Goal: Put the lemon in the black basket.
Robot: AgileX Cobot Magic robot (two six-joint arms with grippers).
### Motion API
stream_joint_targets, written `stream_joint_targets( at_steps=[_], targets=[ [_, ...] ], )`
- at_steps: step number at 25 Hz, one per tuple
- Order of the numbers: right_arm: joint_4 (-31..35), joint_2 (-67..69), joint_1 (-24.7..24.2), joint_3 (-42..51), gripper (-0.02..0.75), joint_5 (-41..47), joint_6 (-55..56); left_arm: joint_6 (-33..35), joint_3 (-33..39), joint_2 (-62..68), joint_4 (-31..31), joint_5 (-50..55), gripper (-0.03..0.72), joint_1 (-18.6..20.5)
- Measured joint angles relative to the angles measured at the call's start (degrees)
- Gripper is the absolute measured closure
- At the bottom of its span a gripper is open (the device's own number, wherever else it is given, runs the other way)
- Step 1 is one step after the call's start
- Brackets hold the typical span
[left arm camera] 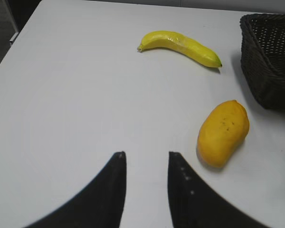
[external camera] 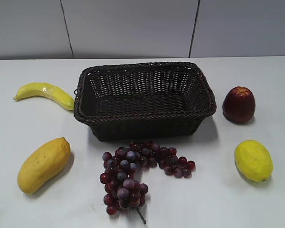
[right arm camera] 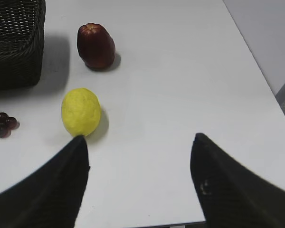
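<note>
The left gripper hangs over bare table with its jaws a narrow way apart and nothing between them; the mango lies just ahead to its right and the banana farther off. The right gripper has its jaws spread wide and empty, hovering near the lemon, which sits on the table just beyond its left finger, well apart from the black basket.

The lemon looks like the right arm's job. A clean grasp probably means shifting left until the fruit is centred between the fingers, then closing across its narrow waist rather than its pointed ends, so it does not squirt out. The red apple beyond it and the grapes by the basket's front wall should be avoided.

Across the exterior view, banana and mango lie left, the basket stands centre, apparently empty, and the lemon lies right.
</note>
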Motion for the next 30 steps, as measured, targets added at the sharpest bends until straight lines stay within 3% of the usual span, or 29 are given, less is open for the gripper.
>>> stream_joint_targets(
  at_steps=[30],
  targets=[
    [0.45,0.00,0.00,-0.39,0.190,-0.97,0.00,0.00,0.00,0.00,0.00,0.00,0.450,0.00]
  ],
)
